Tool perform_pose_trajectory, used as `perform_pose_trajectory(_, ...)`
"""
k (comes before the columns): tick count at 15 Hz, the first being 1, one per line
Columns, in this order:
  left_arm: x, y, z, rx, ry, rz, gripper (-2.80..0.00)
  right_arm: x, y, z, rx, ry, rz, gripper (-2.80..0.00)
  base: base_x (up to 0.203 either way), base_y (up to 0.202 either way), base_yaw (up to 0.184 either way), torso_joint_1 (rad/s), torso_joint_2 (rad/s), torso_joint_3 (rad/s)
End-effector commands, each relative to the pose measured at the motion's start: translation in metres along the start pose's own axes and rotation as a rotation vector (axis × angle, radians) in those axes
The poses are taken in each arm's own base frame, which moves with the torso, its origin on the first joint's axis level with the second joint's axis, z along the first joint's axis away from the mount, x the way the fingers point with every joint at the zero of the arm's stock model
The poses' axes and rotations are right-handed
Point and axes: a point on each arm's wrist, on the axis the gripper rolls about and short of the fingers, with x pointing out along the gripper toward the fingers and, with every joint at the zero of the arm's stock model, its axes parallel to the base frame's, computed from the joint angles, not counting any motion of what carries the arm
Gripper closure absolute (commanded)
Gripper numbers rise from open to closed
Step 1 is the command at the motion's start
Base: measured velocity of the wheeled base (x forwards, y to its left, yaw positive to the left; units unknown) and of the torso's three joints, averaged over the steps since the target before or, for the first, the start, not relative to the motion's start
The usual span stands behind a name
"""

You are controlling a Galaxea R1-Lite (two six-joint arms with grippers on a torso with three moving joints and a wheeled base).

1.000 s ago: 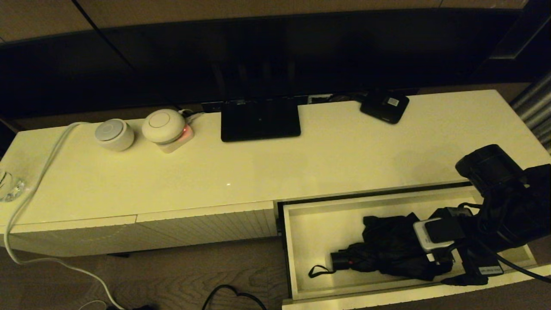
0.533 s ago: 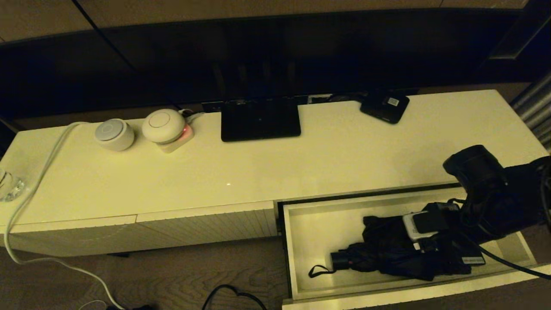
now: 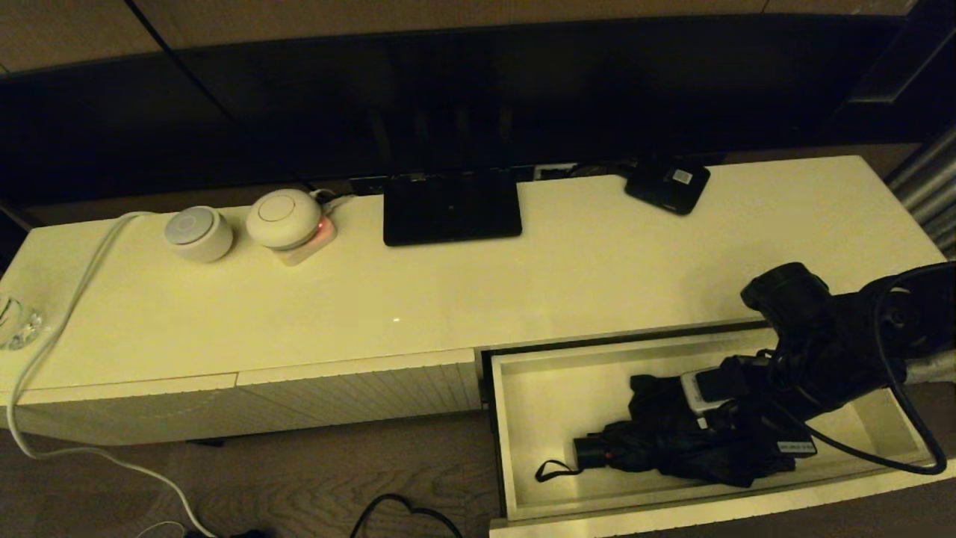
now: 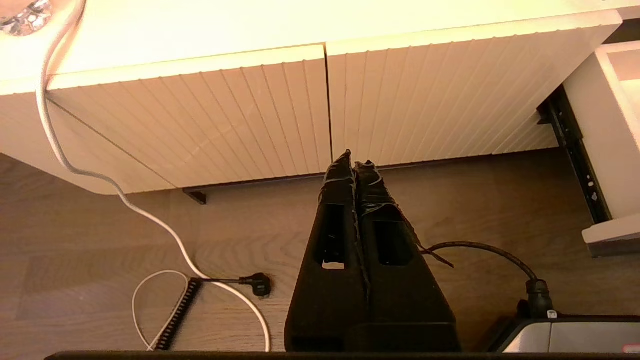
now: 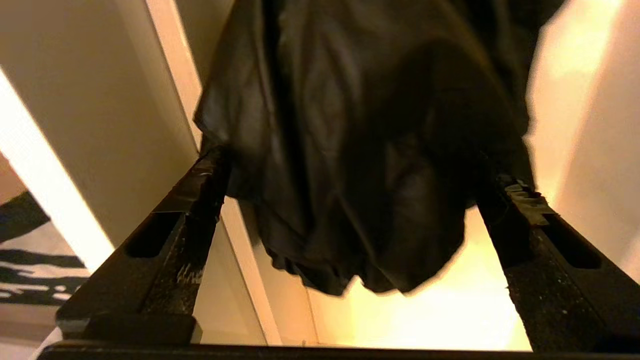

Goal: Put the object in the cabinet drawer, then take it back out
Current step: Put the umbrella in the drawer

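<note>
The black folding umbrella (image 3: pixel 665 437) lies inside the pulled-out cream drawer (image 3: pixel 499 441), its short handle (image 3: pixel 592 452) and strap loop (image 3: pixel 551 471) pointing left. My right gripper (image 3: pixel 728 437) reaches down into the drawer over the umbrella's right end. In the right wrist view this gripper (image 5: pixel 357 172) is open, one finger on each side of the bunched fabric (image 5: pixel 350 125), above the drawer floor (image 5: pixel 450 310). My left gripper (image 4: pixel 354 161) is shut on nothing, parked low over the floor before the closed ribbed fronts (image 4: pixel 240 115).
On the cabinet top sit a flat black stand (image 3: pixel 452 209), a small black box (image 3: pixel 667 184), two round white devices (image 3: pixel 198 233) (image 3: pixel 284 217), a glass (image 3: pixel 15 321) and a white cable (image 3: pixel 60 314). More cables lie on the wooden floor (image 4: pixel 165 295).
My right arm has moved left and lower into the drawer, bringing the open fingers around the umbrella's fabric. The umbrella and the left arm have not moved.
</note>
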Motion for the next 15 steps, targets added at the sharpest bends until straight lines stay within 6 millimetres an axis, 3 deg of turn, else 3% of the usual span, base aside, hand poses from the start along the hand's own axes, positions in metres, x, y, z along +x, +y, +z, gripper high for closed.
perform_pose_trajectory(1, 0.000, 0.000, -0.001, 0.000, 0.003, 0.001, 0.00, 0.013, 0.001, 0.002, -0.002, -0.002, 0.010, -2.80, 0.000, 0.000, 0.000, 0.000, 0.00, 0.000)
perform_pose_trajectory(5, 0.000, 0.000, -0.001, 0.000, 0.003, 0.001, 0.00, 0.031, -0.003, 0.004, 0.012, -0.004, 0.015, -2.80, 0.000, 0.000, 0.000, 0.000, 0.00, 0.000)
perform_pose_trajectory(10, 0.000, 0.000, -0.001, 0.000, 0.003, 0.001, 0.00, 0.035, 0.000, 0.003, 0.017, 0.002, 0.026, -2.80, 0.000, 0.000, 0.000, 0.000, 0.00, 0.000)
perform_pose_trajectory(11, 0.000, 0.000, -0.001, 0.000, 0.003, 0.001, 0.00, 0.035, 0.001, 0.003, 0.020, 0.002, 0.027, 0.00, 0.000, 0.000, 0.000, 0.000, 0.00, 0.000)
perform_pose_trajectory(15, 0.000, 0.000, -0.001, 0.000, 0.003, 0.001, 0.00, 0.035, 0.006, 0.002, 0.021, 0.005, 0.034, 0.00, 0.000, 0.000, 0.000, 0.000, 0.00, 0.000)
